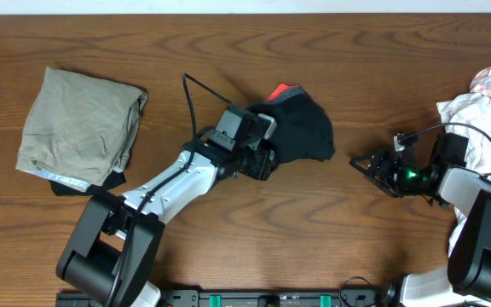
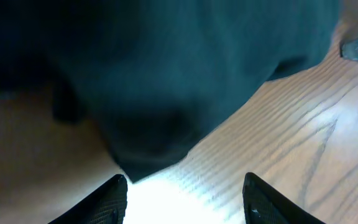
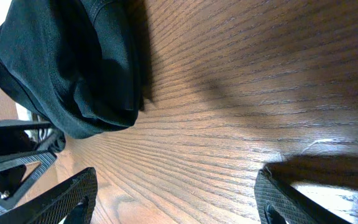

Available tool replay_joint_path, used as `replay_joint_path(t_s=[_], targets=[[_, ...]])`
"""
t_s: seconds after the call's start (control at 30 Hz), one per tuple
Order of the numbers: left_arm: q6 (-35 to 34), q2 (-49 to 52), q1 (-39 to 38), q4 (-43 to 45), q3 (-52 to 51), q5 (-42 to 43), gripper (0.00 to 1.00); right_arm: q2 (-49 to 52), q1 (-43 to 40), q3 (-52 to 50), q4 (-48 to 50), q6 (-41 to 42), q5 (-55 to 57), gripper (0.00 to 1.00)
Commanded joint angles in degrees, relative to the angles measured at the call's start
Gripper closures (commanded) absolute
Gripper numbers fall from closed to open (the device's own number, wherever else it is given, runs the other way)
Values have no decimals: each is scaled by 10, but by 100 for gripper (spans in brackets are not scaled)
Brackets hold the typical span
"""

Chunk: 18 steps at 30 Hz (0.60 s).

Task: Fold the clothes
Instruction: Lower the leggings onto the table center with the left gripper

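Note:
A black garment (image 1: 303, 126) lies bunched at the table's middle, with a red bit (image 1: 281, 89) showing at its far edge. My left gripper (image 1: 267, 160) is open at the garment's near-left edge; in the left wrist view the dark cloth (image 2: 166, 68) fills the top, just beyond the open fingers (image 2: 185, 199). My right gripper (image 1: 366, 166) is open and empty, low over bare wood to the garment's right. The right wrist view shows the black garment (image 3: 67, 68) ahead of its open fingers (image 3: 173, 199).
A folded olive-tan garment (image 1: 79, 128) lies at the left with a dark item (image 1: 62, 189) under its near edge. A pile of white and patterned clothes (image 1: 488, 107) sits at the right edge. Cables run over both arms.

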Motion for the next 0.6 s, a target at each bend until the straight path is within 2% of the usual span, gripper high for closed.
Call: replay_joint_path(t_s=[0.0,0.33,0.57], targets=[[38,4,1,14,-11,10,40,11,-1,-9,-7,-13,19,21],[39,42,1,56,-21,9,40,11,-1,-9,-9,-13,19,21],[39,89,1,95,-21,9,36,11,-1,-9,-9,-10,15,21]])
